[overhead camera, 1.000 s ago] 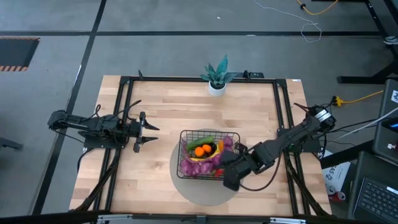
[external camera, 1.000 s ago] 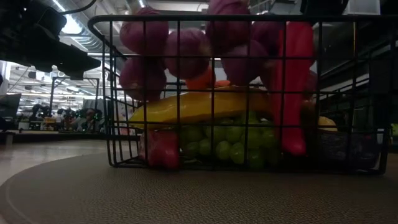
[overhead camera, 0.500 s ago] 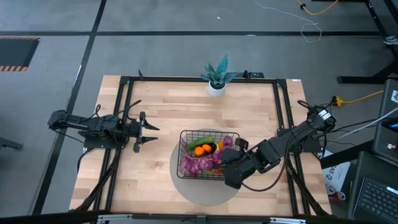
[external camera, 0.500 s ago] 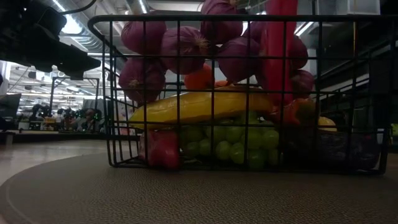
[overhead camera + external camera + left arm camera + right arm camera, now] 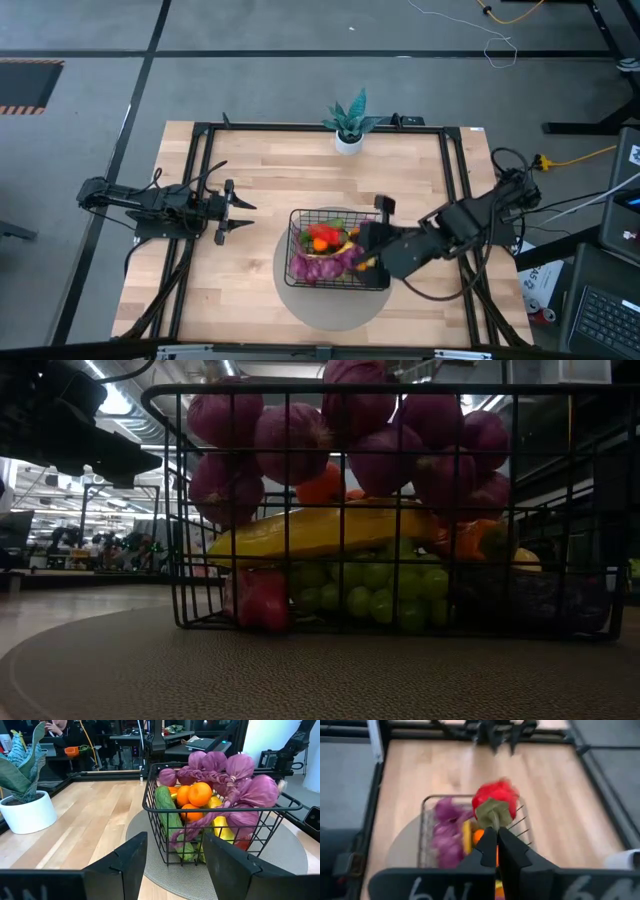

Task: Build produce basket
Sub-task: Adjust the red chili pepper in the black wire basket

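Two arms, only one working. Right tool [image 5: 496, 845] is over the basket [image 5: 382, 250], fingers pinched nearly closed on the green stem of the red pepper [image 5: 494, 796], which hangs out in front of it above the pile. Stem grip makes sense to me: thin handle, body stays clear of the fingers, so it can be lowered onto the heap without pushing other pieces.

Basket sits on the round grey disc [image 5: 300, 300] near the tabletop's front edge, roughly mid-width. It's nearly full: banana [image 5: 320, 532] lying lengthwise across the green grapes [image 5: 375, 590], oranges [image 5: 200, 793] and cucumber [image 5: 169, 820] on the side toward the left arm, purple lumpy string [image 5: 330, 440] draped over the top and rising past the rim. Judging by that, this looks like one of the last placements.

There's still a free spot along the back side, behind the cucumber, but the pepper will likely rest high. Risk: it could roll off the string or over the low rim.

Left tool [image 5: 232, 208] is parked near the tabletop's left edge, fingers part open, empty, well apart from the basket. Potted plant [image 5: 349, 122] at the back edge, not involved.
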You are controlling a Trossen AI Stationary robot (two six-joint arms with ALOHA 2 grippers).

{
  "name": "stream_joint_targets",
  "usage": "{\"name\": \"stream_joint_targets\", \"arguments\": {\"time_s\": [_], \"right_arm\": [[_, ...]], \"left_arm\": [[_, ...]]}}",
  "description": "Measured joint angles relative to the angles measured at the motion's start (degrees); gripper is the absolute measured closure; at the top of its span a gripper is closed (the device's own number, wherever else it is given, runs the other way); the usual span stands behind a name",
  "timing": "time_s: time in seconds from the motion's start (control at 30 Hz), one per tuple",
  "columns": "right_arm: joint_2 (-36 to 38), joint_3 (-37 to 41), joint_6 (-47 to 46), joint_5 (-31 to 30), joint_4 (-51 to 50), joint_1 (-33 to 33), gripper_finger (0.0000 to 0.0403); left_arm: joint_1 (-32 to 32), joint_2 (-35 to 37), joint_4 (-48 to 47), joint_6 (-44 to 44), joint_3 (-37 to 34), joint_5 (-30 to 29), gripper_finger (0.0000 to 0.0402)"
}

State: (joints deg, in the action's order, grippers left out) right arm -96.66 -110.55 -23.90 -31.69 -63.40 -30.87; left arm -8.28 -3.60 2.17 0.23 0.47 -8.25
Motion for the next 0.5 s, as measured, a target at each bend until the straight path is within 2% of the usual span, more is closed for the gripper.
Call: {"name": "stream_joint_targets", "arguments": {"time_s": [0.2, 0.5], "right_arm": [[-0.1, -1.2, 4.9, -0.9, 0.9, 3.7, 0.0401], [-0.5, 3.9, 6.6, 4.7, 3.6, 8.8, 0.0401]], "left_arm": [[0.0, 0.0, 0.0, 0.0, 0.0, 0.0, 0.0214], [0.0, 0.0, 0.0, 0.0, 0.0, 0.0, 0.0214]]}}
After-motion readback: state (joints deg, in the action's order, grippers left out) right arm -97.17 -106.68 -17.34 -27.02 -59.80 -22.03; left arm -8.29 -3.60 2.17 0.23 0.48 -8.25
